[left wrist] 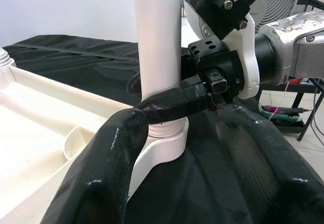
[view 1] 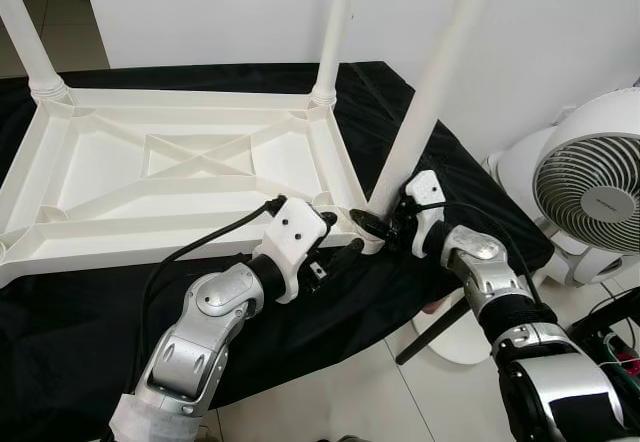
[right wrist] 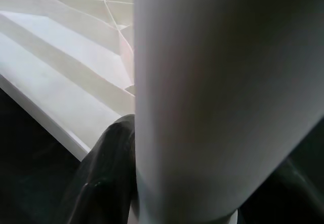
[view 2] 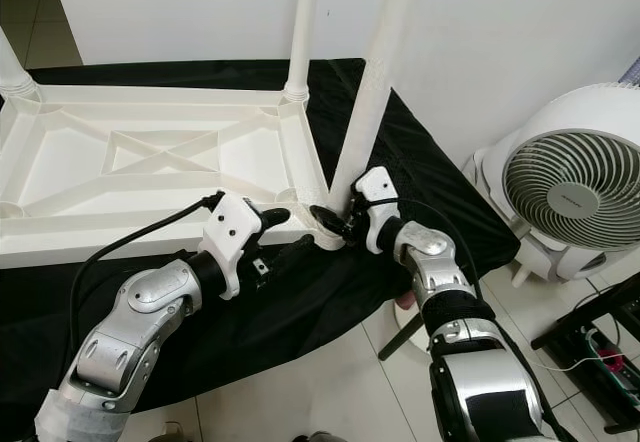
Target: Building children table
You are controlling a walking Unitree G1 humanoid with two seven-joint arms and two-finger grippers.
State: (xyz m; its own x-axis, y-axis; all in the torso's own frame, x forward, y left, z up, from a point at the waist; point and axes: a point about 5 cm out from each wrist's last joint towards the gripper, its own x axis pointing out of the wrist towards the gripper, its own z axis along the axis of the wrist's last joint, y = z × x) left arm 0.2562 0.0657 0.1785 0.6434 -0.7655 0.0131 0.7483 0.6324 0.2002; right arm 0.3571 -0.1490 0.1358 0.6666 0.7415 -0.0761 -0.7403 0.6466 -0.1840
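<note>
Looking through the left eye view, I am seeing the white table top point(view 1: 180, 177) lying upside down on a black cloth point(view 1: 90, 312), with its legs pointing upward. The right gripper point(view 1: 375, 227) is closing its fingers around the base of the near right leg point(view 1: 435, 92), just above the corner socket point(view 1: 350, 237). The left gripper point(view 1: 335, 260) is resting low by the table edge, close to that same corner. I judge that the leg is being seated in its socket, so I am wanting to keep it upright and press or twist straight along its own axis.

Moving to the right eye view, I am noticing a fan point(view 2: 570, 187) standing on the floor to the right, well apart from the leg; I am keeping the right elbow away from it.

Checking the left wrist view, I am seeing one black finger point(left wrist: 172, 105) of the right gripper wrapped on the leg just above the threaded collar. The left gripper's own fingers point(left wrist: 101, 173) are standing wide apart and holding nothing; they are lying beside the socket. I am thinking they could steady the corner, so the table top is not sliding on the cloth.

Turning to the right wrist view, I am seeing the leg very close, between the dark fingers point(right wrist: 104, 178). The grip is looking low, so a tilt is possible; I am going slowly
</note>
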